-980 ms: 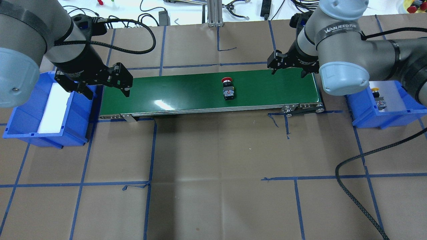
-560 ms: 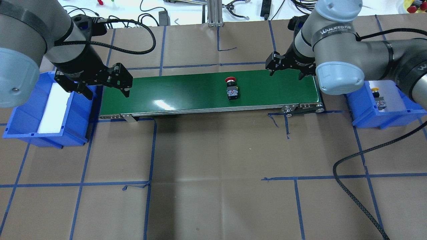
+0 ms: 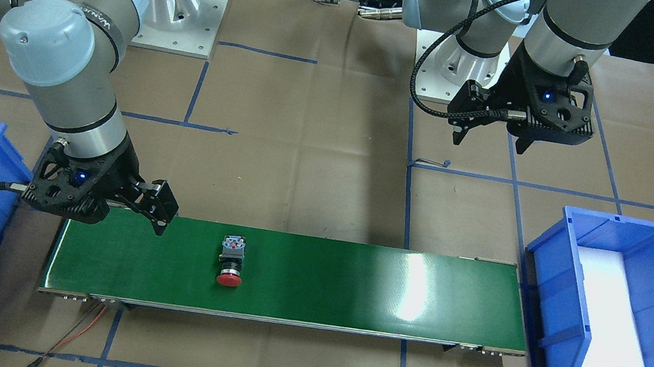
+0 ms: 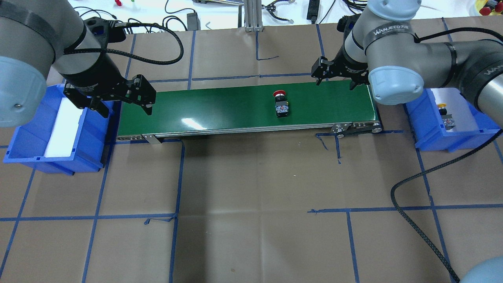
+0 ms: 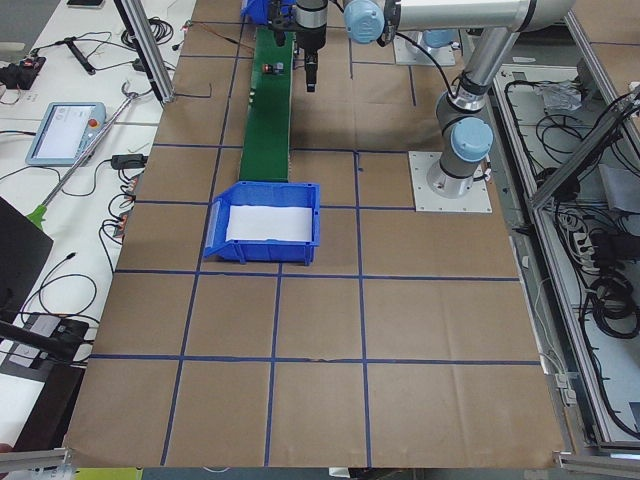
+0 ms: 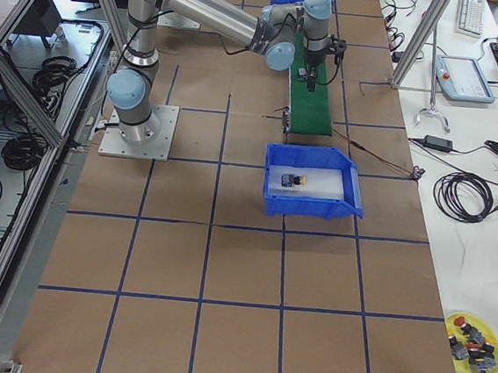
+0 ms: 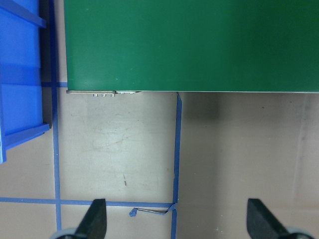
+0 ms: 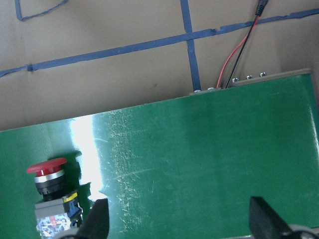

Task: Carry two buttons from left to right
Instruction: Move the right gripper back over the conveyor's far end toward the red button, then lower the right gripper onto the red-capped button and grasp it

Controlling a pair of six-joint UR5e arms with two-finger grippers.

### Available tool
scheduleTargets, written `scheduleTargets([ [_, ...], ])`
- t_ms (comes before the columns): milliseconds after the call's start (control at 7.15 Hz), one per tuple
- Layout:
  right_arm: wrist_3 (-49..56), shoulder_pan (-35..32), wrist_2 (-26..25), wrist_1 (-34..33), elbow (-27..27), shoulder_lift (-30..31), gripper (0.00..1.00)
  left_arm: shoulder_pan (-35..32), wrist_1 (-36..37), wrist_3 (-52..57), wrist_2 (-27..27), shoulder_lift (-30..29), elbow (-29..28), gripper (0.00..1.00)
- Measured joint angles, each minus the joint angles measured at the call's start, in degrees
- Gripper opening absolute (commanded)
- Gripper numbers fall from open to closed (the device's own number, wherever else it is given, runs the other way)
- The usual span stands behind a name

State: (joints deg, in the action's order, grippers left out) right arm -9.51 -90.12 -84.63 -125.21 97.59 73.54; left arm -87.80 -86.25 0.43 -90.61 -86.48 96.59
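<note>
The red button (image 4: 281,104) lies right of the middle of the conveyor belt (image 4: 220,108). The left gripper (image 4: 127,111) at the belt's left end and the right gripper (image 4: 335,84) at its right end both gape wide, empty.

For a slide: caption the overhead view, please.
Red button on the green conveyor, right gripper open over its end; yellow button in the right-hand blue bin.

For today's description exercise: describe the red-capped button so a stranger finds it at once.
Find the long green conveyor belt. The red-capped black push button lies alone on it, nearer the robot's right end. The yellow-capped button sits in a blue plastic bin.
</note>
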Motion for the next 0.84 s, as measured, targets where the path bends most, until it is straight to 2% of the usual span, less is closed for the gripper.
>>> scheduleTargets([
  [840, -0.80, -4.54, 1.01, -0.13, -4.99, -6.33, 1.00, 0.00, 0.12, 0.01, 0.19, 0.07, -0.08, 1.00],
])
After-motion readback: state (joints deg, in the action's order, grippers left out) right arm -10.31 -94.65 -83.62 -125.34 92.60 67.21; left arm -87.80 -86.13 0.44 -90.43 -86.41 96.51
